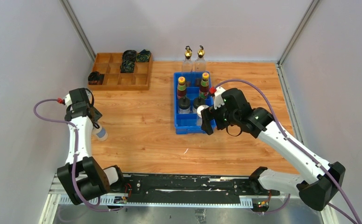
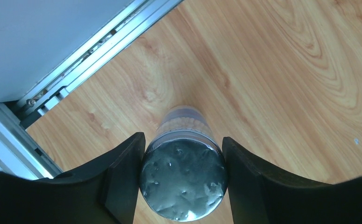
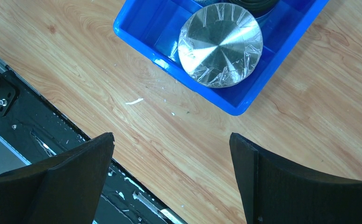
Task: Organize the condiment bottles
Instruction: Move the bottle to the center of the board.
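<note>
On your light wooden desk (image 1: 141, 140), the blue plastic bin (image 1: 188, 128) holds dark capped bottles (image 1: 182, 88) at centre. Your right pincer (image 3: 172, 137) hangs released above the bin's near corner, over a silver-lidded shaker (image 3: 220, 44) standing inside. Near the desk's left edge, your left pincer (image 2: 182, 142) clenches a second clear shaker (image 2: 183, 182), fingers touching both sides of its lid.

Bare table (image 1: 141, 140) lies open mid-frame. The packed blue bin (image 1: 188, 128) blocks right of centre, the wooden tray (image 1: 123, 87) the upper left; the wall (image 1: 24, 93) crowds the shaker (image 1: 101, 134) at left.
</note>
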Available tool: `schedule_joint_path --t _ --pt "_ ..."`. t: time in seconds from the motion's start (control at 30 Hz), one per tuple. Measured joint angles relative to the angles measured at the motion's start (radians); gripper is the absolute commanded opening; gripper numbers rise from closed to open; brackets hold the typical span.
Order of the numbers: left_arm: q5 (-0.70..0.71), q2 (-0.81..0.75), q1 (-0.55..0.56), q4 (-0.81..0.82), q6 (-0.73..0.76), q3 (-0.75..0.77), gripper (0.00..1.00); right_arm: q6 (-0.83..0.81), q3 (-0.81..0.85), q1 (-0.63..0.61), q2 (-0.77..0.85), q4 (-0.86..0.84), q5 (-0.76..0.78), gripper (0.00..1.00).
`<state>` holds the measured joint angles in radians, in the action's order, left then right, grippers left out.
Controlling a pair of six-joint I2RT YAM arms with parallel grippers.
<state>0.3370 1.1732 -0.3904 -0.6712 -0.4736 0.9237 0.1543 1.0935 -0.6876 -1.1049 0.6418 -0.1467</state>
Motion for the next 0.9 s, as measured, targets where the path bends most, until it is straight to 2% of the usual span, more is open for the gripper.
schedule_joint_path --t 0.17,0.27,0.57,0.77,0.9 --pt "-0.078 -0.014 0.013 0.011 0.035 -0.009 0.47 0.012 -0.011 0.0 0.016 -0.007 0.001 1.0" --pt "-0.093 -0.01 0.075 0.019 0.056 -0.009 0.47 0.017 -0.018 0.0 0.034 -0.016 0.005 1.0" --pt "-0.112 0.132 0.413 0.034 0.085 0.1 0.46 0.031 -0.027 0.0 0.107 -0.02 0.046 1.0" --pt "-0.115 0.227 0.676 0.033 0.103 0.183 0.46 0.034 -0.027 0.0 0.152 -0.018 0.077 1.0" --pt "-0.105 0.257 0.796 0.036 0.105 0.206 0.46 0.037 -0.027 0.0 0.161 -0.011 0.091 1.0"
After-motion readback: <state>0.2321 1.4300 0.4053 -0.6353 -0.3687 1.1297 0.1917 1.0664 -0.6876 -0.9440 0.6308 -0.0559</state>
